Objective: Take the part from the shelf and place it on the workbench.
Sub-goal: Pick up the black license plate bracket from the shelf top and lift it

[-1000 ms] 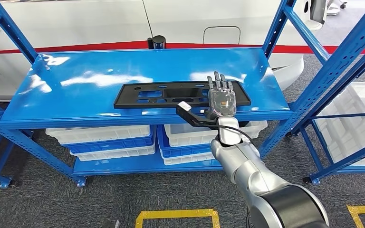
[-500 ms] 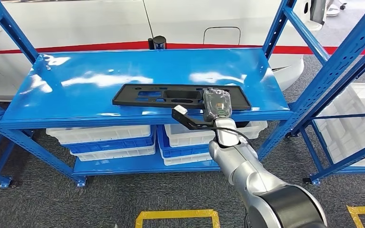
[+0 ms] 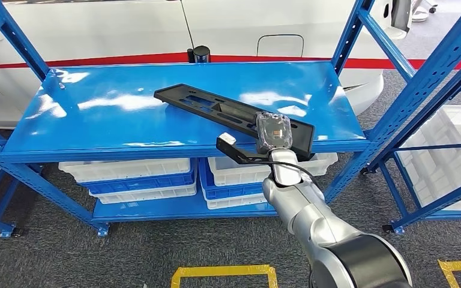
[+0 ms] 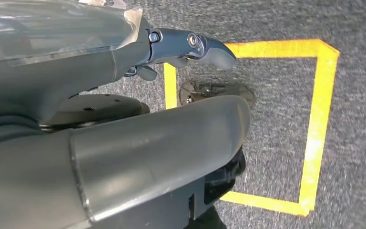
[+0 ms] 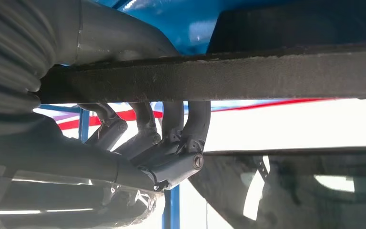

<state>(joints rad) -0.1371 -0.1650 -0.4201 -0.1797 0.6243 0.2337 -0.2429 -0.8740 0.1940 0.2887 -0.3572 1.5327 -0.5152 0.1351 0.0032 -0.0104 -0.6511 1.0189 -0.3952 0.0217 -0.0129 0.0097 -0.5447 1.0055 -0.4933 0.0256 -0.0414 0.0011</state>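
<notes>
The part (image 3: pixel 216 108) is a long flat black plate with cut-outs. It lies slanted across the blue shelf top (image 3: pixel 96 120), its far end toward the back and its near end past the front edge. My right hand (image 3: pixel 273 132) grips that near end. In the right wrist view the dark fingers (image 5: pixel 171 138) curl around the part's edge (image 5: pixel 267 71), with the thumb on the other face. My left hand (image 4: pixel 171 95) hangs over the grey floor, thumb and fingers apart, holding nothing.
White and blue bins (image 3: pixel 132 174) fill the lower shelf. Blue uprights (image 3: pixel 420 84) stand at right beside another white bin (image 3: pixel 450 150). A black cylinder (image 3: pixel 200 53) stands at the shelf's back edge. Yellow tape (image 3: pixel 222 273) marks the floor.
My right hand's fingers went from stretched over the part to closed on its end. The part then swung, its far end moving toward the back of the shelf.
</notes>
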